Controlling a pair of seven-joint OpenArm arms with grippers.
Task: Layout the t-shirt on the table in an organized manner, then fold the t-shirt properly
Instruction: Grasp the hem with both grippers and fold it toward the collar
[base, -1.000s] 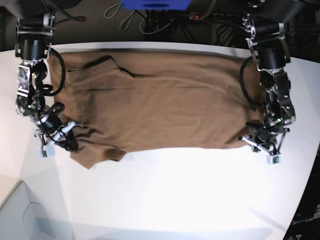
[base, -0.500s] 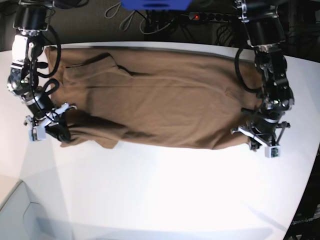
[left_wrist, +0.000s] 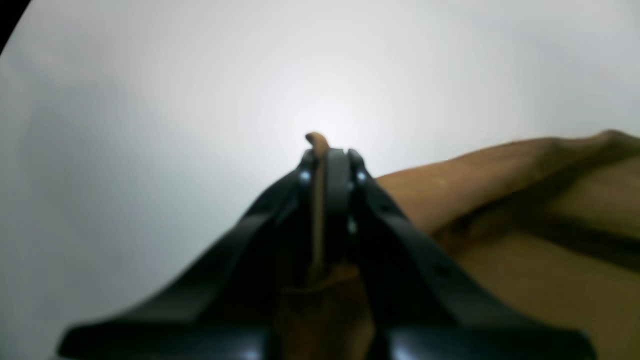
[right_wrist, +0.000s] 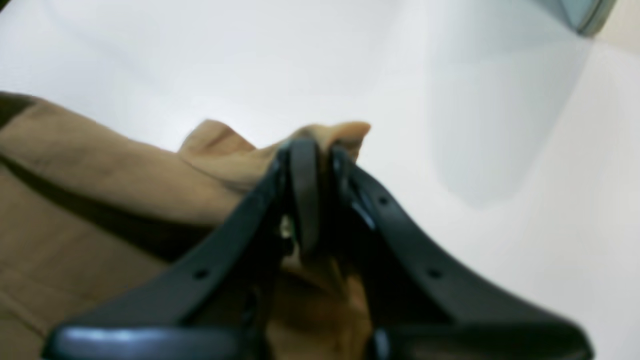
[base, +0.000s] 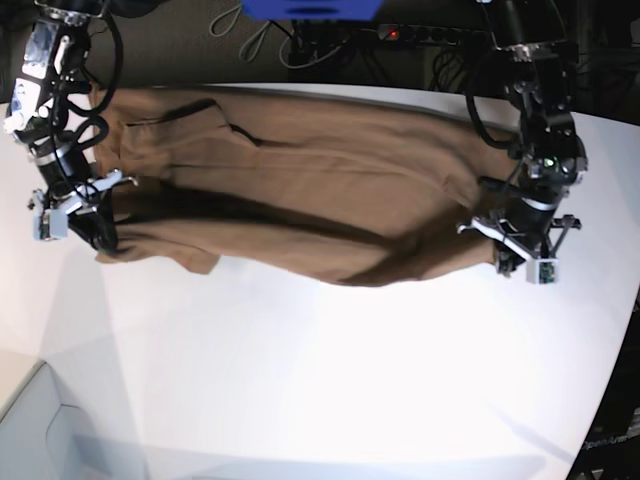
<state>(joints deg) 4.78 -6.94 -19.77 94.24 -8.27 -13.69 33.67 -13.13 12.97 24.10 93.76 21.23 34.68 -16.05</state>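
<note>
My left tool (base: 503, 256) is clamped tight on the t-shirt (base: 300, 190) at its near corner, and my right tool (base: 100, 238) pinches the opposite corner just as firmly; the brown cloth stretches between them across the white tabletop (base: 330, 380), front edge lifted.

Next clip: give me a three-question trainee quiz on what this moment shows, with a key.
1. True or false: the left gripper is shut on the t-shirt.
2. What does the right gripper pinch? A) a cable B) the shirt's edge C) nothing
3. Fill in: the near hem hangs ___ the table between the grippers.

Key: 1 true; 2 B; 3 above, lifted, as far as the base view shows.
</note>
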